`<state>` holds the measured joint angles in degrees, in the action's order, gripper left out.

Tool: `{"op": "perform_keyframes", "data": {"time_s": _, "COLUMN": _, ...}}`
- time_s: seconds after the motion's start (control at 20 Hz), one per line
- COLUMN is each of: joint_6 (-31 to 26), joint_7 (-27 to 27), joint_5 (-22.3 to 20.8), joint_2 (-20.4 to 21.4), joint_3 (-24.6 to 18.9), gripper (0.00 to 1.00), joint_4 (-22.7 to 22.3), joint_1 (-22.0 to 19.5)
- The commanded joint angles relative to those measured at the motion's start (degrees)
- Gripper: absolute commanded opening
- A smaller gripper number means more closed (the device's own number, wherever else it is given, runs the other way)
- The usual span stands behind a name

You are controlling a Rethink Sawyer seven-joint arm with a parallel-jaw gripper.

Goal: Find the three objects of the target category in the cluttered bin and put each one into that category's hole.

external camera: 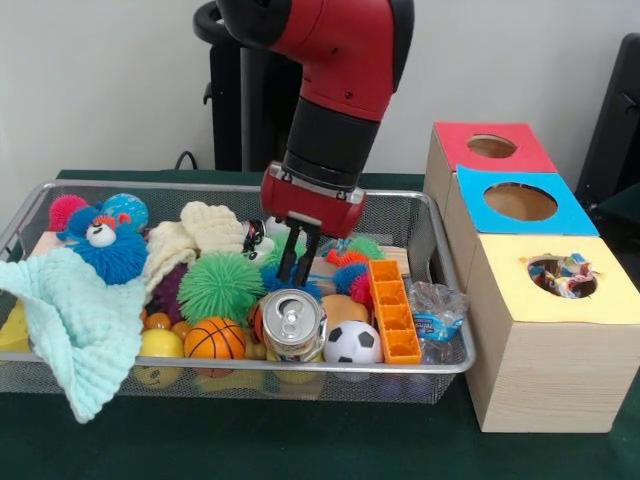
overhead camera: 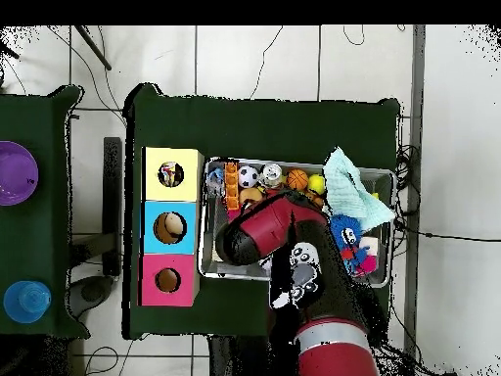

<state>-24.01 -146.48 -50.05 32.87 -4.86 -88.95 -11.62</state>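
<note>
The wire mesh bin (external camera: 300, 368) is full of toys. My gripper (external camera: 298, 265) reaches down into its middle, just behind a silver can (external camera: 293, 322) and right of a green spiky ball (external camera: 220, 285). Its fingers stand slightly apart with a blue tufted ball held between them. A multicoloured speckled textile piece (external camera: 562, 275) sits in the round hole (external camera: 535, 268) of the yellow-topped box (external camera: 520, 300). A red, green and blue tufted clump (external camera: 350, 258) lies right of the gripper; I cannot tell what it is. In the overhead view the arm (overhead camera: 264, 230) hides the gripper.
A mint cloth (external camera: 75, 320) hangs over the bin's front left corner. A pale-yellow knitted cloth (external camera: 195, 235), a blue furry bear (external camera: 100, 240), a basketball (external camera: 214, 338), a soccer ball (external camera: 352, 343) and an orange tray (external camera: 393, 310) lie in the bin. The blue-topped (external camera: 560, 205) and red-topped (external camera: 470, 135) boxes stand behind the yellow one.
</note>
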Motion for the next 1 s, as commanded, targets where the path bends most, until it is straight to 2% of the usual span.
{"op": "perform_keyframes", "data": {"time_s": 0.05, "joint_6": 6.09, "joint_7": -19.51, "joint_5": -1.41, "joint_2": -1.17, "joint_3": 12.06, "gripper": 0.0, "joint_4": 8.8, "joint_1": 5.15}}
{"op": "perform_keyframes", "data": {"time_s": 0.25, "joint_6": 6.71, "joint_7": -16.23, "joint_5": 2.26, "joint_2": -1.66, "joint_3": 12.49, "gripper": 0.0, "joint_4": 7.87, "joint_1": 4.86}}
{"op": "perform_keyframes", "data": {"time_s": 0.6, "joint_6": 8.43, "joint_7": -15.75, "joint_5": 5.52, "joint_2": -2.95, "joint_3": 15.49, "gripper": 0.0, "joint_4": 8.2, "joint_1": 6.37}}
{"op": "perform_keyframes", "data": {"time_s": 0.75, "joint_6": 9.02, "joint_7": -16.87, "joint_5": 6.7, "joint_2": -3.25, "joint_3": 18.01, "gripper": 0.0, "joint_4": 8.31, "joint_1": 7.74}}
{"op": "perform_keyframes", "data": {"time_s": 0.9, "joint_6": 10.35, "joint_7": -20.0, "joint_5": 7.71, "joint_2": -4.14, "joint_3": 22.81, "gripper": 0.0, "joint_4": 9.38, "joint_1": 10.45}}
{"op": "perform_keyframes", "data": {"time_s": 1.0, "joint_6": 10.55, "joint_7": -19.04, "joint_5": 9.22, "joint_2": -4.61, "joint_3": 23.49, "gripper": 0.0, "joint_4": 9.38, "joint_1": 10.69}}
